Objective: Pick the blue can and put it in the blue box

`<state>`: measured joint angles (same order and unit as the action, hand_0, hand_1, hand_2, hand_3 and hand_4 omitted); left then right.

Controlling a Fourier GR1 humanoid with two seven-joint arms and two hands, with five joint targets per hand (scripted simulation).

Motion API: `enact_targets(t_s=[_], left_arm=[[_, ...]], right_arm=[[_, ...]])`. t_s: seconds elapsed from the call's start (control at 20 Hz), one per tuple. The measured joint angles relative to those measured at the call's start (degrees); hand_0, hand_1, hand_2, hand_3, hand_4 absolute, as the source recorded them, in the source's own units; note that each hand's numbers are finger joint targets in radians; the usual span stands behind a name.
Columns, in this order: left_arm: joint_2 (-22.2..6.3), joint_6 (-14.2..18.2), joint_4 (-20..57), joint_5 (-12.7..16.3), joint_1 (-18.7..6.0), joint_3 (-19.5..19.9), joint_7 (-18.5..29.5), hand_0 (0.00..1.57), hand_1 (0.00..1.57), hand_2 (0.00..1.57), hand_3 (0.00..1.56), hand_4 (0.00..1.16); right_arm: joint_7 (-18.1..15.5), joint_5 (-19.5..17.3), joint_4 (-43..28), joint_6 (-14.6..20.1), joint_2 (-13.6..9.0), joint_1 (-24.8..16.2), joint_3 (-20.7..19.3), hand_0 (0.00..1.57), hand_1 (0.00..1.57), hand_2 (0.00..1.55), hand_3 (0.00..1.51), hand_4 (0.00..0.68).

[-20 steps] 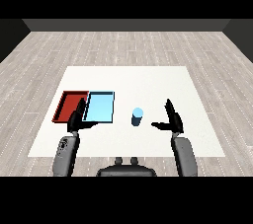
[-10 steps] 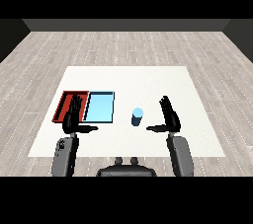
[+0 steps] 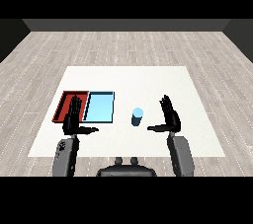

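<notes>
A single head view looks down and forward, toward 12 o'clock, across the white worktop (image 3: 148,77). It sits far enough back to take in the whole worktop and the wooden floor (image 3: 123,45) beyond. The forearms enter from 7 and 5 o'clock.

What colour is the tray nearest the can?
Light blue tray, beside the can; head view.

The table (image 3: 148,77) is white and stands on a floor (image 3: 123,45) of pale grey planks, the two trays are red (image 3: 63,104) and light blue (image 3: 100,107), the can (image 3: 137,117) is light blue, and both hands are black on grey forearms.
</notes>
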<state>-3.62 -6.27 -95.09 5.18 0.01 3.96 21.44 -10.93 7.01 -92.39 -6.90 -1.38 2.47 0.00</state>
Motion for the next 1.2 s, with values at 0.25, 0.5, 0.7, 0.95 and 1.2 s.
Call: enact_targets(t_s=[0.25, 0.5, 0.7, 0.95, 1.2], left_arm=[[0.01, -0.15, 0.65, 0.20, -0.34, 0.51, 0.71, 0.00, 0.00, 0.00, 0.00, 0.00], [0.46, -0.23, -0.16, 0.94, -0.31, 0.25, -0.19, 0.00, 0.00, 0.00, 0.00, 0.00], [-0.06, -0.64, -0.30, 1.81, -0.54, 1.10, -0.46, 0.00, 0.00, 0.00, 0.00, 0.00], [-0.31, -0.72, -0.37, 2.22, -0.76, 1.56, -1.06, 0.00, 0.00, 0.00, 0.00, 0.00], [-0.51, -1.19, -0.46, 2.76, -0.90, 1.97, -0.86, 0.00, 0.00, 0.00, 0.00, 0.00]], right_arm=[[-0.82, 0.59, 1.98, 0.15, 0.81, 0.87, 1.04, 0.00, 0.00, 0.00, 0.00, 0.000], [-0.66, 2.60, 3.47, 2.64, 1.21, 1.54, 3.23, 0.00, 0.00, 0.00, 0.00, 0.000], [-1.44, 4.68, 6.78, 6.19, 1.31, 3.52, 6.10, 0.00, 0.00, 0.00, 0.00, 0.000], [-3.34, 7.60, 9.19, 10.25, 1.36, 3.95, 9.99, 0.00, 0.00, 0.00, 0.00, 0.000], [-6.20, 10.55, 13.78, 10.01, 1.14, 4.77, 10.04, 0.00, 0.00, 0.00, 0.00, 0.000]])
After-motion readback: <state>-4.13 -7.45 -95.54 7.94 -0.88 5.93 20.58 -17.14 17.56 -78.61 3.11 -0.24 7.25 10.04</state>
